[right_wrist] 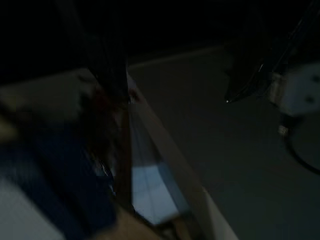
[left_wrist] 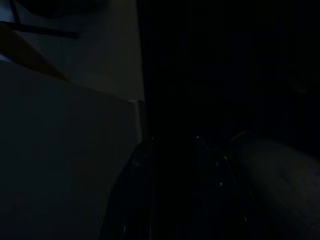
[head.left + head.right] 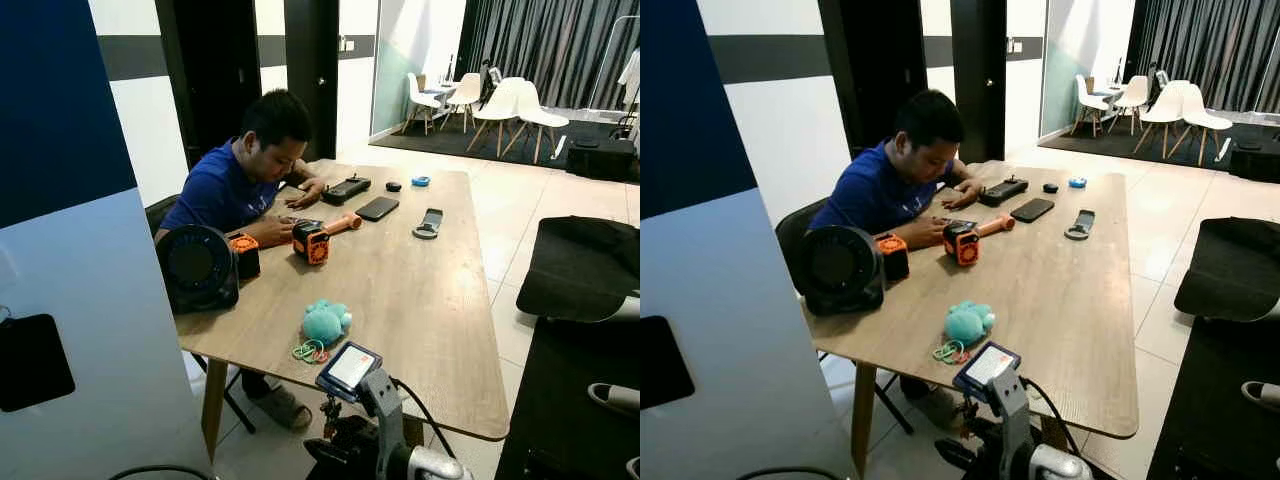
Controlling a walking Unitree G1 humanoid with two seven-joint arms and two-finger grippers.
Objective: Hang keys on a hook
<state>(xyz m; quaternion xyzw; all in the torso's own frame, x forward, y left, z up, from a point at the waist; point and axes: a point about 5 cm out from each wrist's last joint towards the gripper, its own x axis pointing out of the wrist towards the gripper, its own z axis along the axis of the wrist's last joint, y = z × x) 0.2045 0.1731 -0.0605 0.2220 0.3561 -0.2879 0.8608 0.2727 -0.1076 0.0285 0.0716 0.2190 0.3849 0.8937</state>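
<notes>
Teal plush charm (image 3: 325, 322) with green and orange rings (image 3: 311, 351), likely the key bunch, lies on the wooden surface (image 3: 420, 300) close to its near edge. Just nearer than the charm, below that edge, hangs the right pincer (image 3: 338, 448), open. The left arm hangs idle in shade. The bunch looks light, soft and floppy; the stiffer rings seem the best hold, leaving a loop free for a hook.

We see a wooden table (image 3: 420, 290) carrying a teal plush toy (image 3: 326, 321) beside coloured rings (image 3: 311, 351), a black round fan (image 3: 198, 266), an orange device (image 3: 312, 241), a black phone (image 3: 378, 208) and a small blue object (image 3: 421, 181).
</notes>
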